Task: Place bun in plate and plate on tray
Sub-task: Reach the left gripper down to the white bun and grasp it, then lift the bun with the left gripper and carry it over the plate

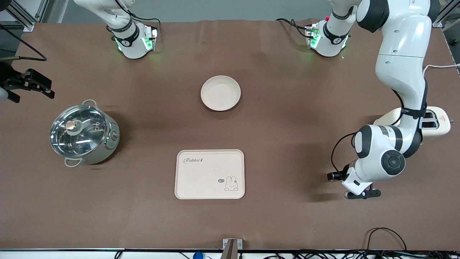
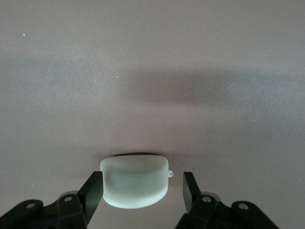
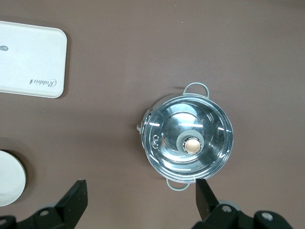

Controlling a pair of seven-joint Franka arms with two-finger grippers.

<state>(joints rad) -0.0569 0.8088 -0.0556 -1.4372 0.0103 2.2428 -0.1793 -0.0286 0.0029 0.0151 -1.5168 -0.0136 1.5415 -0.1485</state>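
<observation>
The pale bun (image 2: 136, 181) lies on the brown table between the fingers of my left gripper (image 2: 140, 193). One finger touches it and the other stands a little apart, so the gripper is open around it. In the front view the left gripper (image 1: 363, 194) is low at the left arm's end of the table and hides the bun. The empty round plate (image 1: 220, 92) sits mid-table. The rabbit tray (image 1: 210, 174) lies nearer the front camera than the plate, also empty. My right gripper (image 1: 32, 85) is open and empty in the air, over the table near the pot.
A steel pot with a glass lid (image 1: 84, 133) stands toward the right arm's end; it also shows in the right wrist view (image 3: 188, 143), with the tray (image 3: 28, 59) and the plate's edge (image 3: 7, 179). A white toaster-like appliance (image 1: 436, 122) sits beside the left arm.
</observation>
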